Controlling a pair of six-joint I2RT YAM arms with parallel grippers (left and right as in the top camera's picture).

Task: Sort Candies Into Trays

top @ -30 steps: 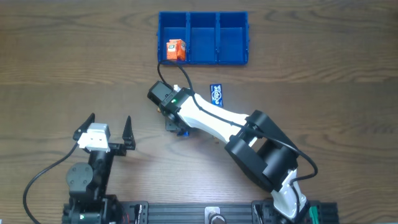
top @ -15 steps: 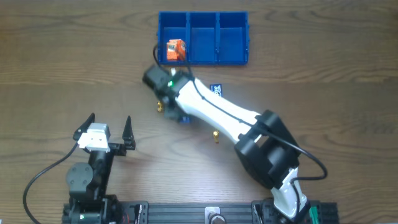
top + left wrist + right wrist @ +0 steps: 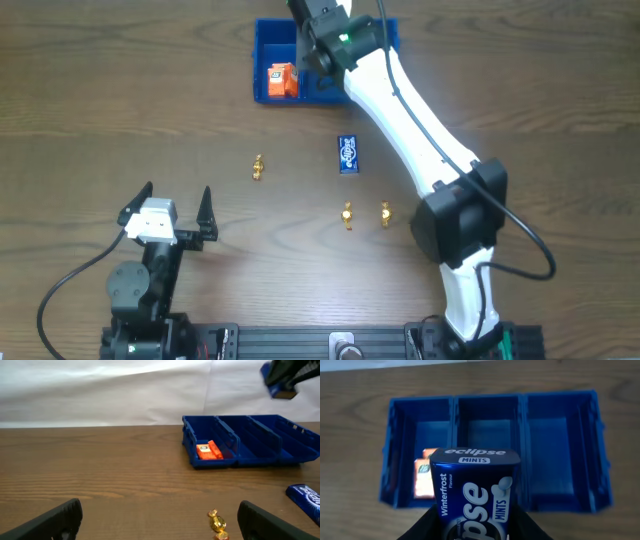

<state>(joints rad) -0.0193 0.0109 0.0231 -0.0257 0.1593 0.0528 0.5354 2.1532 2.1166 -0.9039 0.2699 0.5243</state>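
A blue three-compartment tray stands at the table's far side. Two orange candy boxes lie in its left compartment. My right gripper is shut on a dark blue mint tin and holds it in the air above the tray, about over the wall between the left and middle compartments. A second blue mint tin lies on the table. Three gold-wrapped candies are scattered mid-table. My left gripper stands open near its base.
The right arm's white links stretch diagonally over the table's right middle. Bare wooden tabletop spreads left of the tray. In the left wrist view one gold candy lies just ahead between the fingers.
The right arm rose from the table's middle with the mint tin and swung away to above the tray, uncovering the gold candies. The left arm has kept still.
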